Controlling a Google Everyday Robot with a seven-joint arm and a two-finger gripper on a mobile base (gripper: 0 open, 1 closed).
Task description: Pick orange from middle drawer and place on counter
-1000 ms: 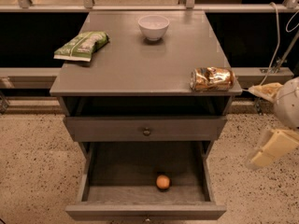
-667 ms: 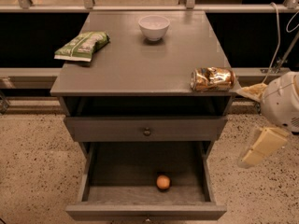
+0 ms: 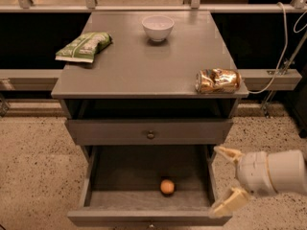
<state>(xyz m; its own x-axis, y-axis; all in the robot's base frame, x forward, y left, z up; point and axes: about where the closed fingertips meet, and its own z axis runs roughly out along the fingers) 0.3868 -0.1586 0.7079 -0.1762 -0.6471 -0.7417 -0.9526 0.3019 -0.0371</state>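
The orange (image 3: pixel 167 186) is small and round and lies on the dark floor of the open middle drawer (image 3: pixel 98 176), near its front wall and a little right of centre. The grey counter (image 3: pixel 144 61) is the cabinet top above. My gripper (image 3: pixel 226 178) is at the lower right, beside the drawer's right wall and right of the orange, apart from it. Its two cream fingers (image 3: pixel 228 153) are spread open with nothing between them.
On the counter stand a white bowl (image 3: pixel 158 27) at the back, a green snack bag (image 3: pixel 84 46) at the left and a shiny gold can (image 3: pixel 217 80) lying at the right edge. A closed drawer front with a knob (image 3: pixel 150 134) sits above the open drawer. Speckled floor surrounds the cabinet.
My gripper has moved down and to the left, from beside the counter's right edge to beside the open drawer's right wall. The orange has not moved.
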